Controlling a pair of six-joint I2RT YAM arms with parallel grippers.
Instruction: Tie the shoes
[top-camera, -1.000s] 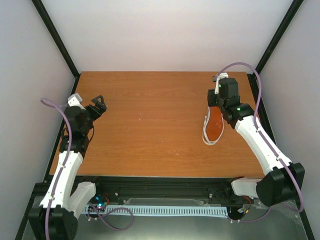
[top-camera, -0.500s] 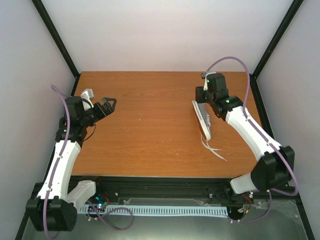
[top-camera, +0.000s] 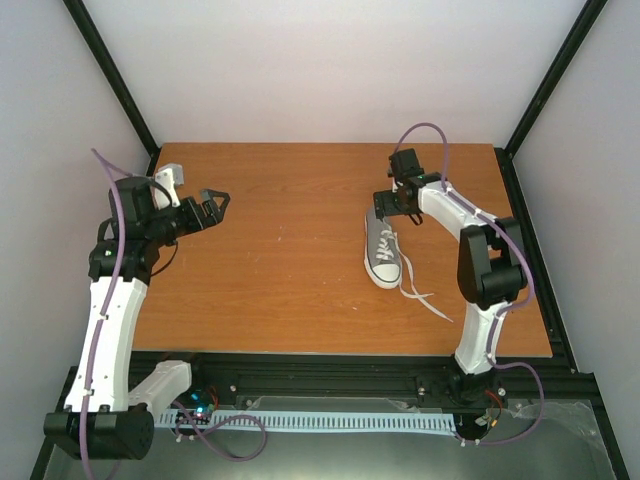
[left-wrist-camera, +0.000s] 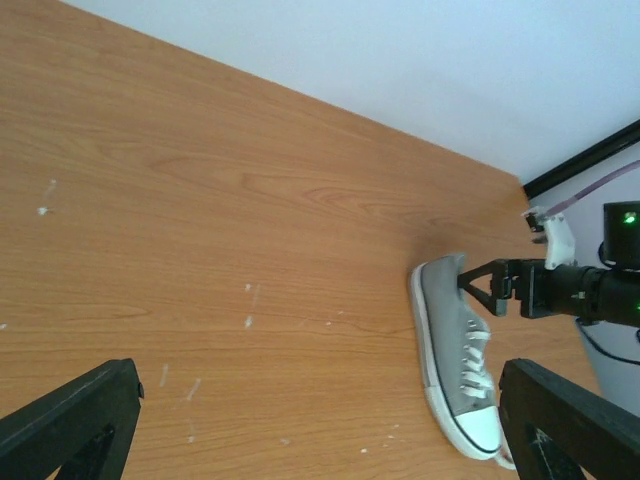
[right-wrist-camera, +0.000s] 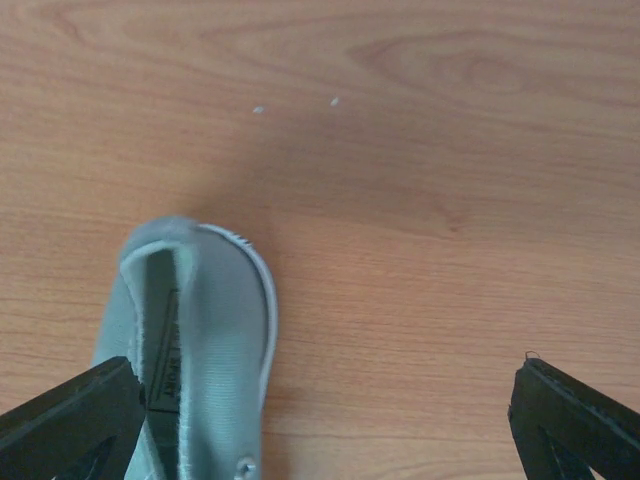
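The grey shoe (top-camera: 381, 252) stands upright on the table right of centre, white toe cap toward the near edge. Its white laces (top-camera: 424, 298) lie loose, trailing to the near right. My right gripper (top-camera: 383, 208) hovers over the heel, open and holding nothing. In the right wrist view the heel and dark interior (right-wrist-camera: 195, 335) sit beside the left finger (right-wrist-camera: 70, 420), and my right gripper (right-wrist-camera: 325, 430) spans mostly bare wood. My left gripper (top-camera: 213, 204) is open at the far left, well away from the shoe. The left wrist view shows the shoe (left-wrist-camera: 455, 350) lengthwise, with the right gripper (left-wrist-camera: 487, 286) at its heel.
The wooden table (top-camera: 290, 290) carries faint white scuff marks (left-wrist-camera: 248, 305). Black frame posts (top-camera: 555, 70) rise at the back corners against white walls. A black rail (top-camera: 300, 370) runs along the near edge by the arm bases.
The right gripper has opened and let go of the shoe, which went from sole-up on its side to upright and further left. The left arm shifted slightly.
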